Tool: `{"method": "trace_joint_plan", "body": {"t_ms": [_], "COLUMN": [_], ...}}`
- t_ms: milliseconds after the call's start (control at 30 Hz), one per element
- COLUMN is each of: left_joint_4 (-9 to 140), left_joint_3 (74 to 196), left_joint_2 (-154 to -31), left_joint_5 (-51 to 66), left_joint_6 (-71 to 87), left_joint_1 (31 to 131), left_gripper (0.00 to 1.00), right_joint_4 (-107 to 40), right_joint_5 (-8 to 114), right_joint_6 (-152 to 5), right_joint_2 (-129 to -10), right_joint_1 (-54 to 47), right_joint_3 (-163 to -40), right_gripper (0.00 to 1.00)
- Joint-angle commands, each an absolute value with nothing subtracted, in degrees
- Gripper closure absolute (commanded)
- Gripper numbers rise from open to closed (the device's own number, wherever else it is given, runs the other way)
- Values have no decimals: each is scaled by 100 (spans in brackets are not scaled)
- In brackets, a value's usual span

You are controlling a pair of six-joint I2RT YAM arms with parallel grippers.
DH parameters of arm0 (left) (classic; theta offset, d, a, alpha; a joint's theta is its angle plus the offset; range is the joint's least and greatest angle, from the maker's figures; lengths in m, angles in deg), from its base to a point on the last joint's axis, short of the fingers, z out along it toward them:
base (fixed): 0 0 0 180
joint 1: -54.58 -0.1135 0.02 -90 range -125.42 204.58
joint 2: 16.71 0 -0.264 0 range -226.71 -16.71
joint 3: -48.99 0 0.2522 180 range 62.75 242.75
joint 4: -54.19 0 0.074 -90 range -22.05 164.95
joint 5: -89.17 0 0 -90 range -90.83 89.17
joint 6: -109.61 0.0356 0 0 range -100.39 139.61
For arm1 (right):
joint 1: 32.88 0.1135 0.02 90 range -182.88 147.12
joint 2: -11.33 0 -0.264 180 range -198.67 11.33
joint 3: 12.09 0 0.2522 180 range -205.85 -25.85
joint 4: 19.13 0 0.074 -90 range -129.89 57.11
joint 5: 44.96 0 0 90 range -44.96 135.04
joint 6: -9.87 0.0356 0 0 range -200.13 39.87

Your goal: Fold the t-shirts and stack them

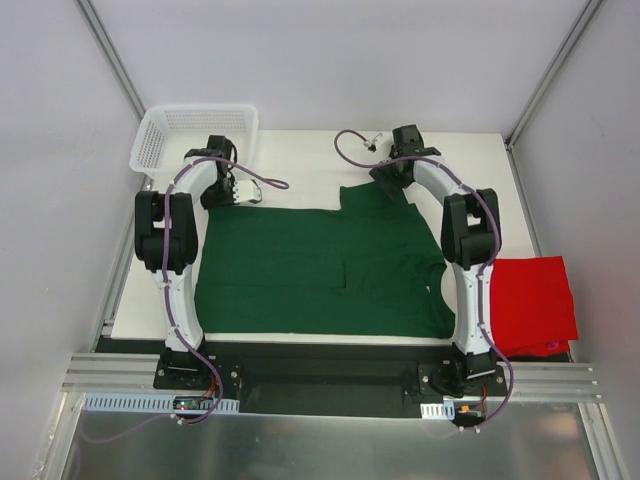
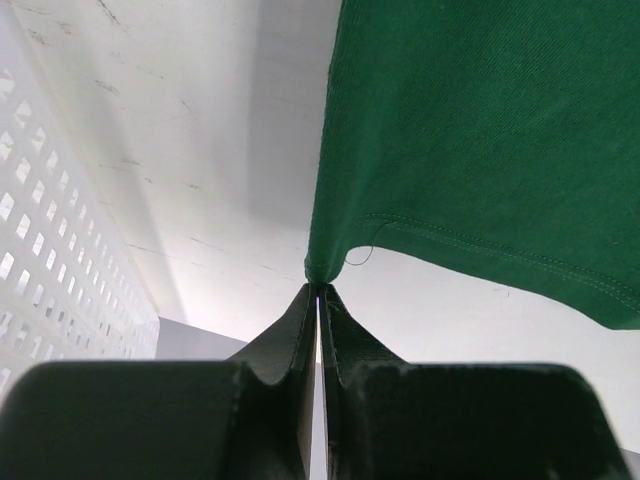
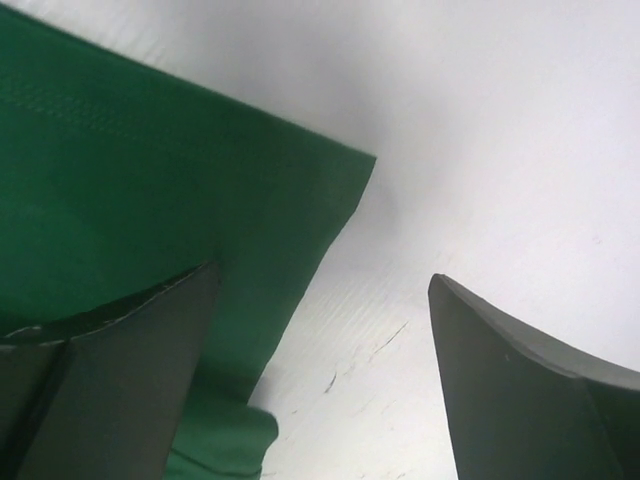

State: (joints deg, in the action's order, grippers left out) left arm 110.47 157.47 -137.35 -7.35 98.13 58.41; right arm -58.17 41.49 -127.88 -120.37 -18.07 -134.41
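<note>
Tabletop (image 1: 300, 150) holds green shirt (image 1: 300, 270), corner pinched in left tool (image 2: 318, 290).

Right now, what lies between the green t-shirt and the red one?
In the top view, the right arm stands between the green t-shirt and the red t-shirt, covering the gap between them.

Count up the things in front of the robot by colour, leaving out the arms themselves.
Green t-shirt: 1
Red t-shirt: 1
White mesh basket: 1
Total: 3
</note>
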Motion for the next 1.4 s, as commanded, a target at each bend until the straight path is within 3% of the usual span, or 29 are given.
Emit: {"method": "trace_joint_plan", "body": {"t_ms": [0, 400, 800, 1000, 1033, 1133, 1367], "left_joint_4": [11269, 11313, 11339, 11330, 11339, 11339, 11339], "left_joint_3": [15697, 15662, 15715, 15732, 15741, 15732, 15750], "left_joint_2": [-13396, -13396, -13475, -13475, -13484, -13484, -13519], "left_joint_5": [-794, -812, -812, -821, -821, -821, -812], "left_joint_6": [9722, 9695, 9643, 9634, 9625, 9625, 9599], "left_joint_1": [5906, 5906, 5906, 5915, 5906, 5923, 5950], "left_gripper": [100, 100, 100, 100, 100, 100, 100], "right_joint_4": [-5398, -5662, -6039, -6356, -6408, -6540, -6839], "right_joint_5": [4003, 4276, 4521, 4829, 4838, 4891, 5067], "right_joint_6": [-12847, -12540, -12522, -12679, -12706, -12812, -13146], "right_joint_2": [-12120, -12665, -12832, -12973, -12991, -13043, -13149], "right_joint_1": [-1829, -1882, -1978, -1970, -1961, -1952, -1908], "right_joint_3": [-13896, -14617, -14758, -15013, -15057, -15127, -15250], "right_gripper": [13, 37, 40, 61, 69, 81, 85]}}
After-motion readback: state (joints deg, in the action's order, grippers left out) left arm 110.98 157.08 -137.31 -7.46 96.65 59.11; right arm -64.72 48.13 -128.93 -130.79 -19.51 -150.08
